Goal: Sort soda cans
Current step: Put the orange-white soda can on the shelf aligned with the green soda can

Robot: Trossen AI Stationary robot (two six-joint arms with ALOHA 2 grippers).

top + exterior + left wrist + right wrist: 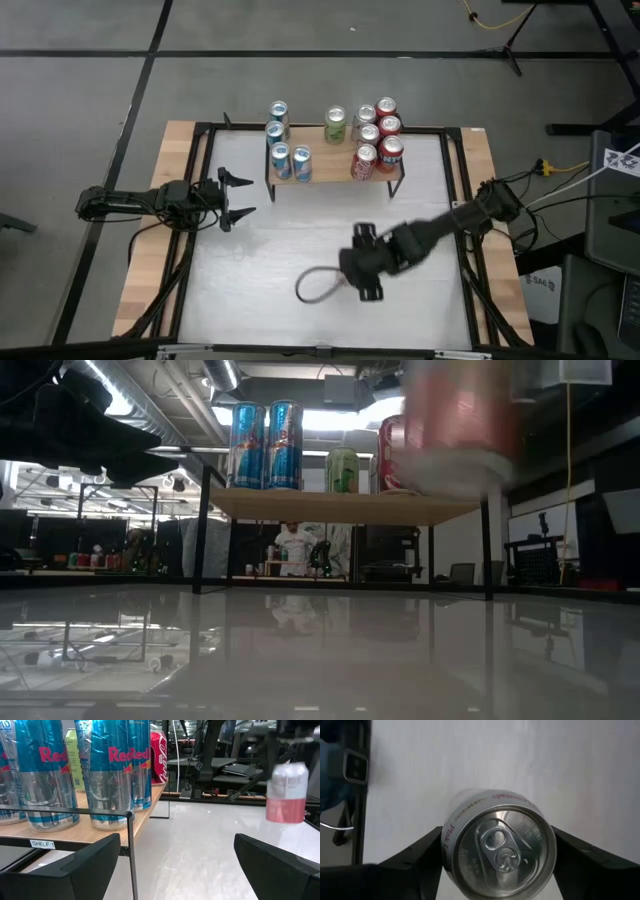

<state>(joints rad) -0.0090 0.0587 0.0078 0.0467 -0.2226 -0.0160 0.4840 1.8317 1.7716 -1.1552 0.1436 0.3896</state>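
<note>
From above, the right tool (366, 262) hangs over the bare white counter (260, 250), well clear of the wooden shelf (335, 178) carrying the upright cans (290, 160); the left tool (236, 197) waits wide open beside that shelf.

At counter level, a blurred pink-and-white can (462, 415) hangs close overhead.

Past the left tool's dark fingers (75, 870), blue cans (111, 775) stand just beside on the shelf.

The right wrist view shows both fingers (415, 857) pressed on the smooth round pink can (499, 851), silver pull-tab top.
</note>
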